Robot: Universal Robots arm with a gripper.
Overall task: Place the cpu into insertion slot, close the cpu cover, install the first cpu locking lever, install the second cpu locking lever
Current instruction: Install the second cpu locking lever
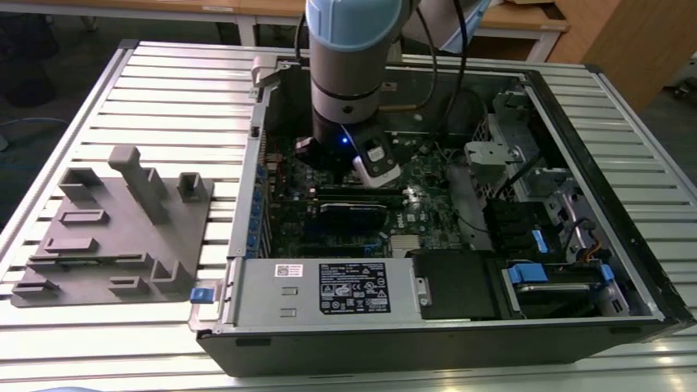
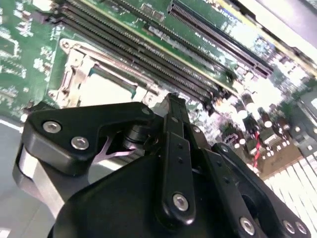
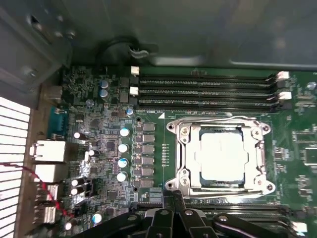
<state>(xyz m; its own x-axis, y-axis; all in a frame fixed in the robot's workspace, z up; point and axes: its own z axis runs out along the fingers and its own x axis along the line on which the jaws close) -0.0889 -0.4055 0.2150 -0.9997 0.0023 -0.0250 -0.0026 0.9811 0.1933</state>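
In the first wrist view the cpu (image 3: 222,156) lies flat in the insertion slot (image 3: 263,157) on the green board, its pale metal face showing through the cut-out. The silvery cpu cover (image 3: 188,151) is down over it. A thin locking lever (image 3: 213,119) runs along one side of the cover and another lever (image 3: 223,191) along the opposite side; both lie low. My black gripper (image 3: 173,199) hangs just beside the socket, fingers together and holding nothing. In the second wrist view the gripper (image 2: 171,99) sits next to the cover (image 2: 74,74). In the exterior view the gripper (image 1: 374,167) is low inside the case.
Long black memory slots (image 3: 203,91) run beside the socket. Capacitors (image 3: 123,161) and rear ports (image 3: 47,151) stand on the board. In the exterior view, a grey box with a black label (image 1: 316,290) lines the case's near side; a grey fixture (image 1: 114,229) lies on the slatted table at the left.
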